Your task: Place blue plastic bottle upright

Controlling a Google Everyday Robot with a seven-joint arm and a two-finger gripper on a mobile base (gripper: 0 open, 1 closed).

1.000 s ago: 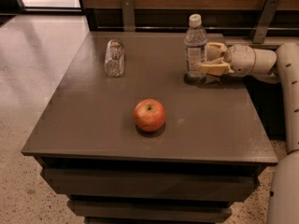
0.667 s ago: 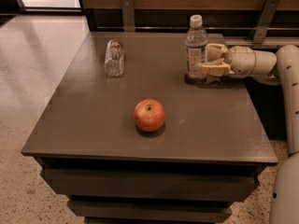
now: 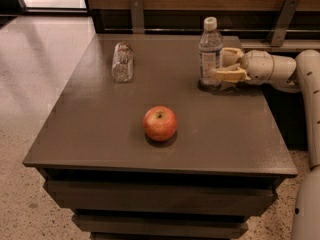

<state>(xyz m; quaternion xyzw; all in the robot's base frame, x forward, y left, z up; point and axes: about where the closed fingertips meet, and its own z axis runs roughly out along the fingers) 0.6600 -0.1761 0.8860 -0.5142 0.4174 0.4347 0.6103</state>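
Note:
The blue plastic bottle (image 3: 210, 51), clear with a white cap and a pale printed label, stands upright on the table (image 3: 100, 134) at the back right. My gripper (image 3: 218, 64) reaches in from the right at the height of the bottle's lower half. Its cream fingers (image 3: 227, 75) are spread, one in front of and one behind the bottle's right side, close to it. I cannot make out any squeeze on the bottle.
A label-less crinkled clear bottle (image 3: 122, 61) lies on its side at the back left. A red apple (image 3: 160, 123) sits near the table's middle front. A wooden wall with metal brackets (image 3: 136, 14) runs behind the table. My arm (image 3: 310, 99) hangs past the right edge.

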